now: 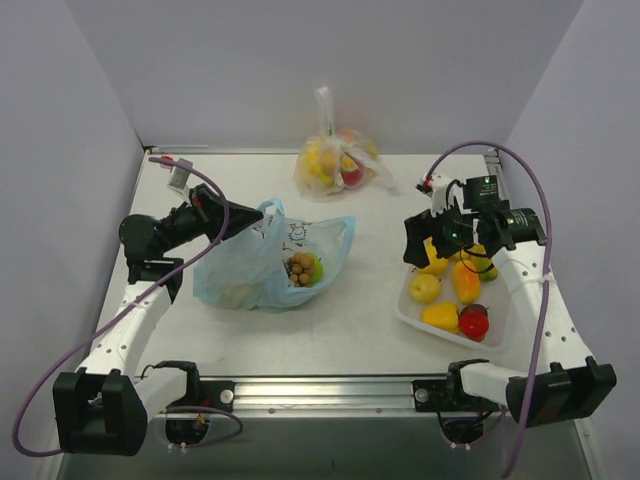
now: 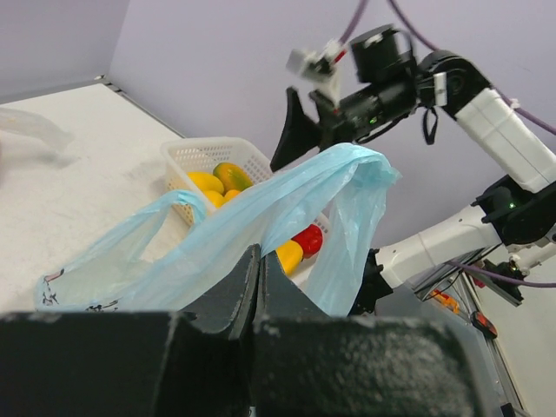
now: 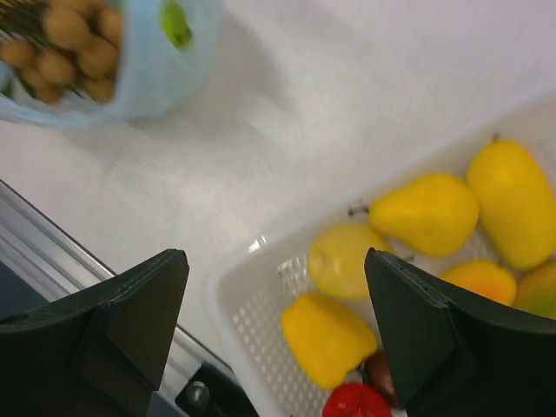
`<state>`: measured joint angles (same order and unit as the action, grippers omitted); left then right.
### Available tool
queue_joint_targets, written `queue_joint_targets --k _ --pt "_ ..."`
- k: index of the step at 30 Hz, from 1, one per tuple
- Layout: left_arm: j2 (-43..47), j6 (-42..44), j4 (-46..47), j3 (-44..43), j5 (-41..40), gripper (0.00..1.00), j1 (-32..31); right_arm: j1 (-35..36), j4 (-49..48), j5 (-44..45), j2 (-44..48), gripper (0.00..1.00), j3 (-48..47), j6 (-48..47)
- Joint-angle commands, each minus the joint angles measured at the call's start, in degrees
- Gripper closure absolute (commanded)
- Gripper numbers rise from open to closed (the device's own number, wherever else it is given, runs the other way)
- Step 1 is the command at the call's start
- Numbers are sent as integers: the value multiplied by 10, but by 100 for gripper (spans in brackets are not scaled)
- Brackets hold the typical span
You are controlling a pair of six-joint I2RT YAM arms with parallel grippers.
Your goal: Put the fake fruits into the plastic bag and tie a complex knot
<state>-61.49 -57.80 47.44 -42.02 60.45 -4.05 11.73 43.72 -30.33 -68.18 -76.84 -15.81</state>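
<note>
The light-blue plastic bag lies at centre-left with its mouth open. A brown grape cluster and a green apple lie inside it. My left gripper is shut on the bag's upper rim and holds it up, as the left wrist view shows. My right gripper is open and empty, hovering over the left side of the white basket. In the right wrist view it sits above a yellow lemon, a yellow pepper-shaped fruit and a red fruit.
A tied clear bag of fruits stands at the back centre. The basket also holds a yellow pear-shaped fruit and orange ones. Walls close in the table at the left, back and right. A metal rail runs along the near edge.
</note>
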Motion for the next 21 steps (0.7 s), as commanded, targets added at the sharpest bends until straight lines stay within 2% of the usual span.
queue_joint_targets --k 1,6,21 --pt "16 12 29 -10 8 100 -3 -49 124 46 -22 13 63 -60" --pt "16 21 24 -9 6 100 -3 -115 124 81 -52 9 115 -88" --pt "9 30 23 -7 5 100 -6 -116 42 79 -218 8 152 -48"
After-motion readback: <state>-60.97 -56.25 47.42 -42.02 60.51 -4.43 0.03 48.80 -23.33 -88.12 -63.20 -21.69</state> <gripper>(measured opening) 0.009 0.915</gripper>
